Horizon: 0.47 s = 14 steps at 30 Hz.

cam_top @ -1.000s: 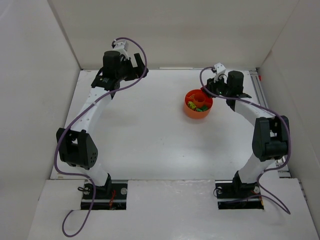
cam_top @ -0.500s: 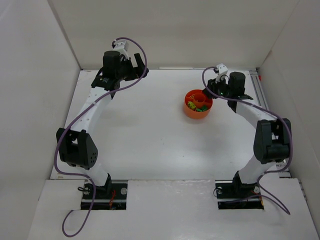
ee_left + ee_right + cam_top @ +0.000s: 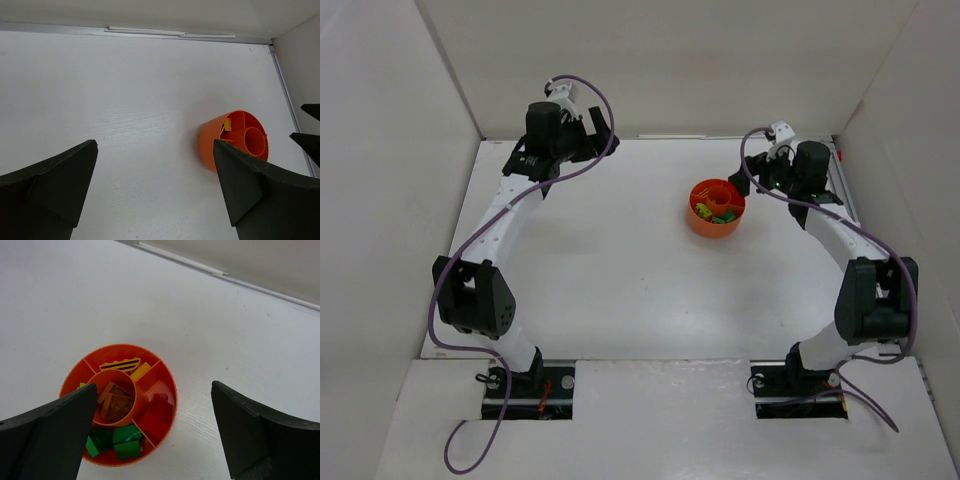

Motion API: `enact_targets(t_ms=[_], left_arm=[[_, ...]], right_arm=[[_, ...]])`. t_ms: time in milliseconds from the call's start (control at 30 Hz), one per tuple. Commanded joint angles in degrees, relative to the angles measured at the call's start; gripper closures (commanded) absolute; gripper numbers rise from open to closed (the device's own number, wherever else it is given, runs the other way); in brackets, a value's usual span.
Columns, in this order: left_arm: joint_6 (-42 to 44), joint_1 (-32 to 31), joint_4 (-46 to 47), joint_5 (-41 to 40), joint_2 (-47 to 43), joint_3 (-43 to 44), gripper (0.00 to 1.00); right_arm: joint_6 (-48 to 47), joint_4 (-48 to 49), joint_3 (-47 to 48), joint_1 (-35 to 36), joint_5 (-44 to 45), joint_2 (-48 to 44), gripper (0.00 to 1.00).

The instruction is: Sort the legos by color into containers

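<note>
The orange bowl [image 3: 716,208] stands on the white table right of centre, also seen in the left wrist view [image 3: 235,137]. From the right wrist, the bowl's rim [image 3: 117,346] rings brown legos [image 3: 116,402] in the central cup. Red legos [image 3: 157,412], green ones [image 3: 122,440], yellow ones [image 3: 131,367] and a lime one [image 3: 81,386] lie in separate outer compartments. My right gripper [image 3: 770,172] hovers just right of the bowl, open and empty [image 3: 154,385]. My left gripper [image 3: 595,135] hangs open and empty at the far left [image 3: 155,142], well away from the bowl.
White walls close in the table at the back and on both sides. A metal rail [image 3: 840,185] runs along the right edge behind my right arm. A pale strip [image 3: 170,33] lies at the foot of the back wall.
My right gripper has opened wide and drawn back to the right, away from the bowl. The left arm and the bowl have not moved.
</note>
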Motion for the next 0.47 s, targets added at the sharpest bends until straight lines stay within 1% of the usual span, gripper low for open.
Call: enact_targets(t_ms=[0,67,167,433], left_arm=[[-0.51,0.27,2.65,-0.14,-3.54,-0.66,0.0],[-0.51,0.27,2.65,-0.85,-4.76,-1.54,0.0],[-0.51,0.27,2.04,-2.52,-5.47,-2.07,0.0],[-1.65,0.27,2.56,-3.05,-9.52,-6.81,0.0]], right_arm=[[0.83,-0.21,0.13,-1.27,0.42,-4.95,0.0],[0.83,-0.83,0.13,-1.27,0.43,-5.75,0.0],[2.33,-1.63,-0.4,-1.27,2.71,-7.77,0.0],[2.33,-2.77,-2.77,-1.27,7.11,-11.73,0.0]])
